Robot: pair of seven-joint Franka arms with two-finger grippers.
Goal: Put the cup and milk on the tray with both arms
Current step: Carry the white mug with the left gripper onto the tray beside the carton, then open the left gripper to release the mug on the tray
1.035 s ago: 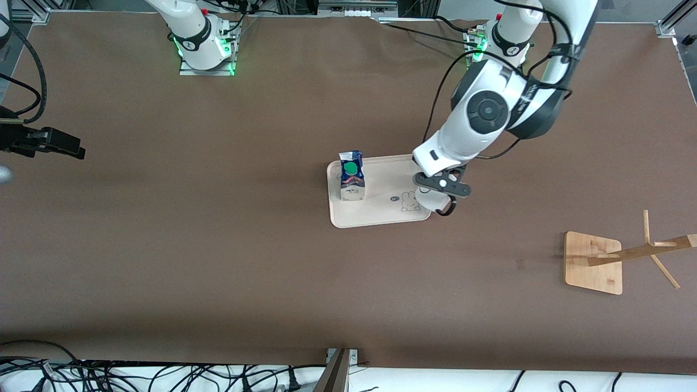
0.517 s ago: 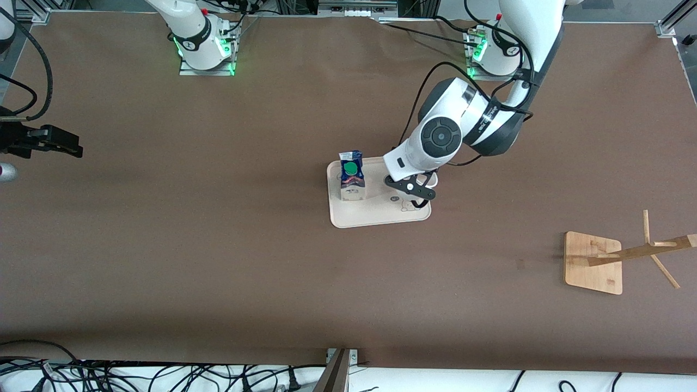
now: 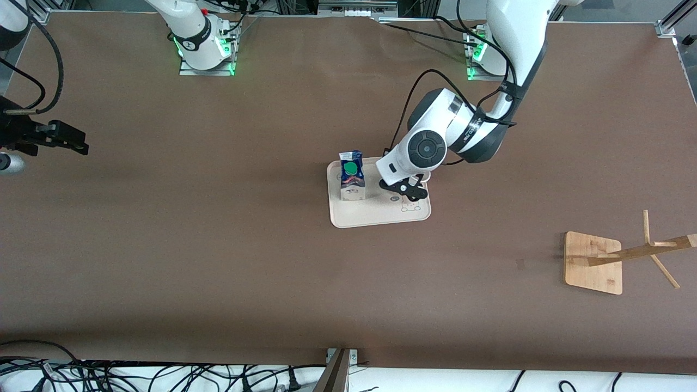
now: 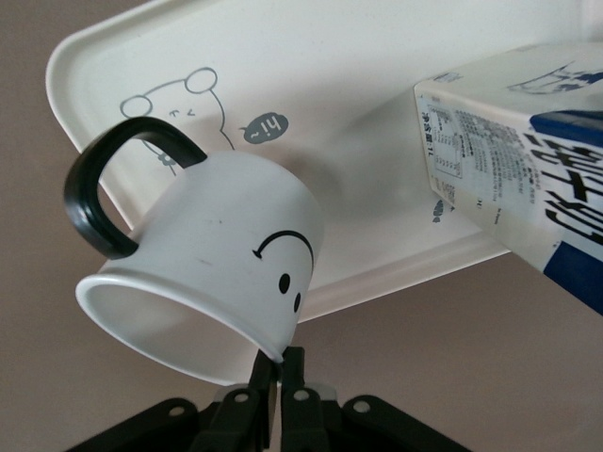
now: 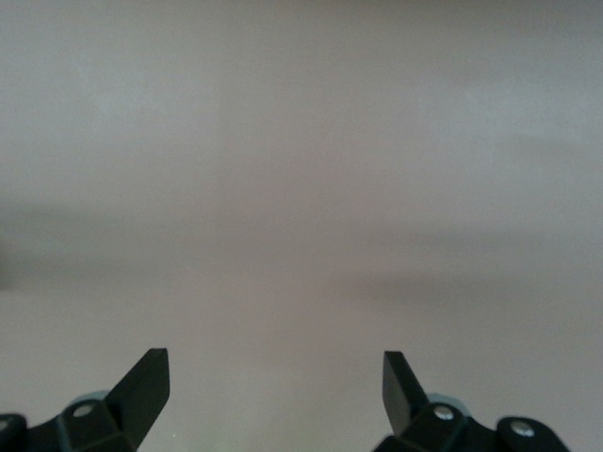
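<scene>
The white smiley cup (image 4: 226,254) hangs tilted over the tray (image 4: 330,94), above its bunny drawing. My left gripper (image 4: 280,363) is shut on the cup's rim wall, with the black handle turned away from the milk. In the front view the left gripper (image 3: 405,189) and its wrist hide most of the cup. The blue and white milk (image 3: 351,177) stands upright on the cream tray (image 3: 375,216), at the end toward the right arm. The carton (image 4: 528,179) is close beside the cup. My right gripper (image 3: 76,142) waits open and empty (image 5: 275,372) at the right arm's end of the table.
A wooden rack (image 3: 593,262) with slanted pegs stands toward the left arm's end, nearer the front camera than the tray. Cables (image 3: 163,375) lie along the table edge nearest the front camera. Brown tabletop surrounds the tray.
My left arm has carried the cup from the tray's edge inward, toward the milk, to over the bunny drawing. My right gripper has shifted slightly and stays open.
</scene>
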